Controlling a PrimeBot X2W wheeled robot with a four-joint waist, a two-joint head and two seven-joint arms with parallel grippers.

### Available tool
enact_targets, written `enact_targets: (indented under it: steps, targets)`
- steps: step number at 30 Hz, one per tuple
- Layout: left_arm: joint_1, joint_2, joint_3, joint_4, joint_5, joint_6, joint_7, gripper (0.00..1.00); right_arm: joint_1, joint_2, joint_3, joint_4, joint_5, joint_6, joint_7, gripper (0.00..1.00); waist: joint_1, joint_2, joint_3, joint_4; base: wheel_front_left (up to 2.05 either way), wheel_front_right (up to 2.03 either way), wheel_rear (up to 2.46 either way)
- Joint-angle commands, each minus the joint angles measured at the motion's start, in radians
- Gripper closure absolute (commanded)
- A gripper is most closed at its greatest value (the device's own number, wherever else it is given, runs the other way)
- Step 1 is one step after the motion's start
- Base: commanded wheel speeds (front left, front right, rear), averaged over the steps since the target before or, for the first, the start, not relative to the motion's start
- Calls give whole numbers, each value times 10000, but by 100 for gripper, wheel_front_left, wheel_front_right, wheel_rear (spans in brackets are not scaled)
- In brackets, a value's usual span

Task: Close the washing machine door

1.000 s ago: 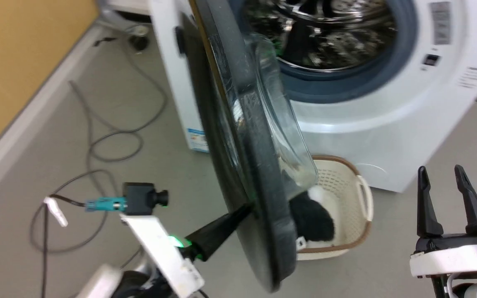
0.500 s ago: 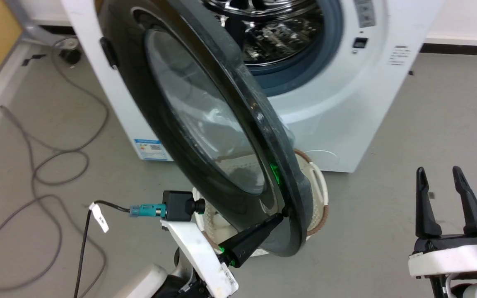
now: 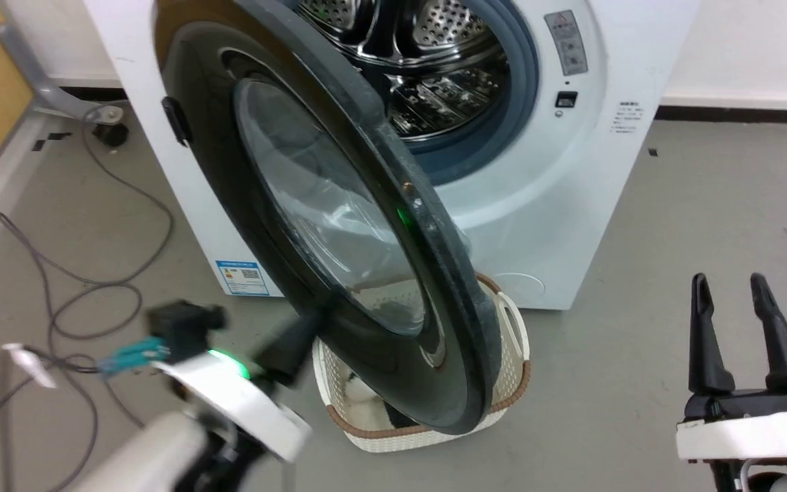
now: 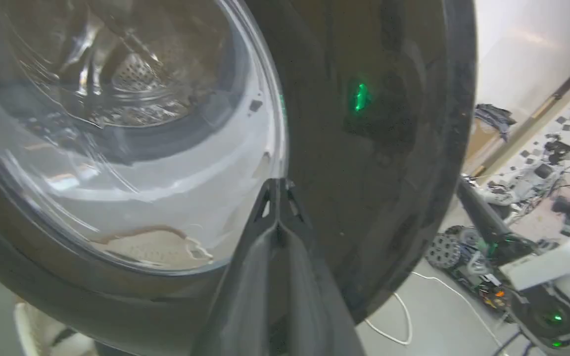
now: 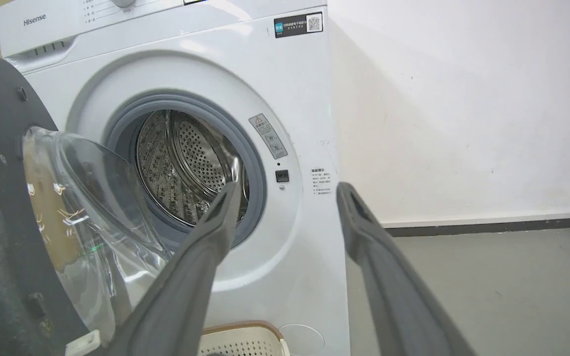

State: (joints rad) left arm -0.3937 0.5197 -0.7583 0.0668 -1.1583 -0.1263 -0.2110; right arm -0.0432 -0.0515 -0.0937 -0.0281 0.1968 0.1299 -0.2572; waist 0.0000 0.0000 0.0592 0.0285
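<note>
The washing machine door (image 3: 339,232) stands half open straight ahead of the left gripper (image 4: 276,187), whose two dark fingers are pressed together into one point, holding nothing, the tip apparently touching the door's outer face where glass meets frame. Rigid and probably fairly heavy, the door should swing freely on its hinge, so it wants a flat push rather than a grasp. The glossy surface looks slippery for a narrow tip, and the black frame beyond the fingertips, toward the free edge, seems a safer place to press than the glass. A firm last shove will likely be needed to latch it. The door is large and round, a shiny black ring around a bulging clear bowl. The white washing machine (image 3: 571,205) and its steel drum (image 3: 434,68) lie beyond it, and a cream laundry basket (image 3: 509,383) sits below. The right gripper (image 3: 728,283) hangs well apart from the door, fingers spread and empty.
</note>
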Motion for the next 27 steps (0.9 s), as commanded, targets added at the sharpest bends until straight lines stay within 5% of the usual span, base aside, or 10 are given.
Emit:
enact_targets:
  steps: [1,4,10,16,17,19,20,21,22,27]
  targets:
    - [-186,59,230,274,448,49,-258,100,11,13,1,-136,-22,8,-46,0,0,0,-69,70,0,0,0]
    - [-243,-66,1090,669,1621,751,-485,100,-71,13,-133,-351,-1,8,-46,0,0,0,-145,185,0,0,0]
    - [379,-502,3393,133,5388,3210,-504,100,-363,13,-337,-614,-74,8,-46,0,0,0,-211,399,0,0,0]
    - [1631,-976,4795,-561,7392,4501,-505,100,-931,13,-178,-1067,-243,8,-46,0,0,0,-233,540,0,0,0]
    - [1844,-1023,4936,-649,7673,4614,-506,0,-1047,13,-127,-1164,-251,8,-46,0,0,0,-235,558,0,0,0]
    - [2250,-1215,5209,-808,8016,4735,-506,0,-1302,13,25,-1393,-283,8,-46,0,0,0,-218,599,0,0,0]
    - [2443,-1322,5333,-857,8144,4761,-506,0,-1448,13,150,-1536,-307,8,-46,14,0,0,-200,619,0,0,0]
    - [2610,-1419,5444,-905,8279,4770,-506,0,-1607,13,355,-1713,-369,8,-46,63,0,0,-179,637,0,0,0]
    - [2760,-1517,5547,-977,8425,4762,-506,0,-1765,10,599,-1917,-491,8,-46,99,0,0,-159,652,0,0,0]
    - [3424,-2001,6029,-1164,8967,4569,-507,0,-2363,-127,1756,-2795,276,8,-46,100,0,0,-98,741,0,0,0]
